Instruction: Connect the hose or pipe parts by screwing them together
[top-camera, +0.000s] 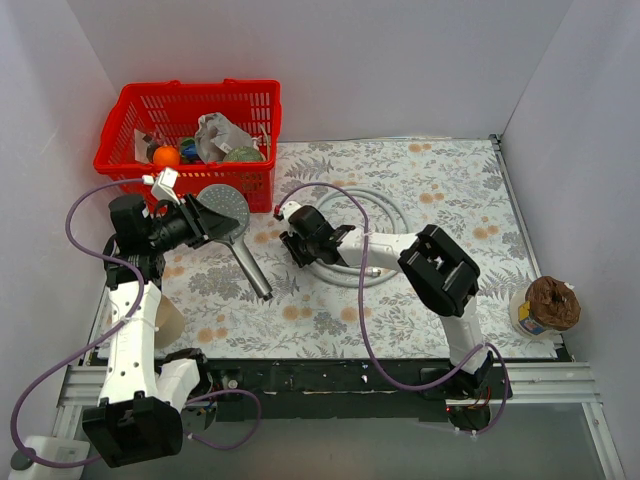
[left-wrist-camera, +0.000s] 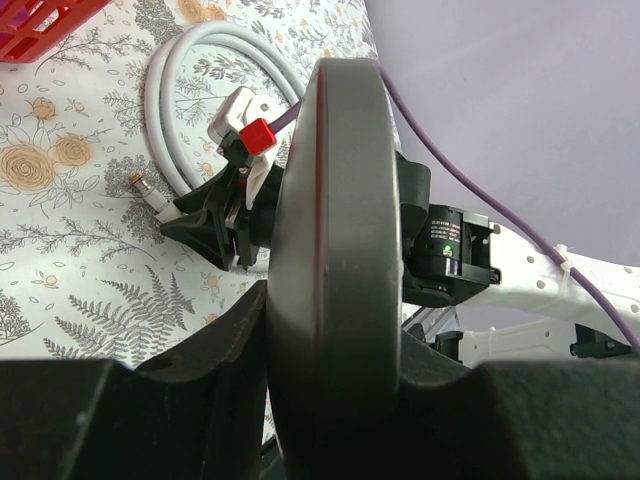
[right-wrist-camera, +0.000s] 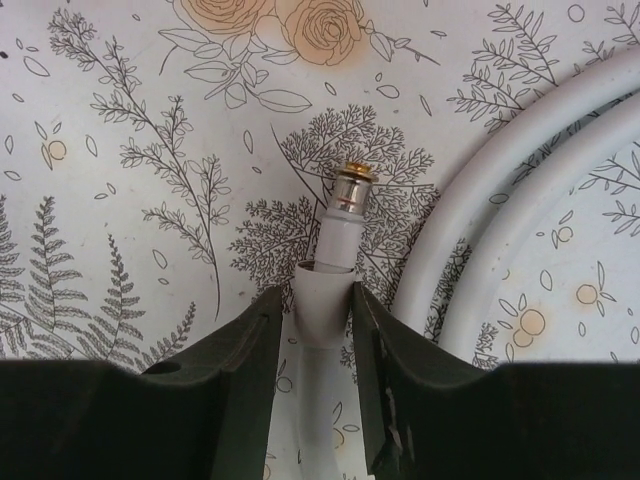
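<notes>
The grey round-faced shower head is tipped up at the left of the floral mat, its slim metallic handle slanting toward the front. My left gripper is shut on the head's rim, seen edge-on between my black fingers. The whitish-grey hose lies coiled mid-mat. My right gripper is closing on one hose end: both jaws straddle the white sleeve, and the brass tip pokes out in front. The hose's other metal end lies free on the mat.
A red basket holding several items stands at the back left, just behind the shower head. A brown-topped tub sits off the mat at the right. Purple cables loop around both arms. White walls close in the sides and back.
</notes>
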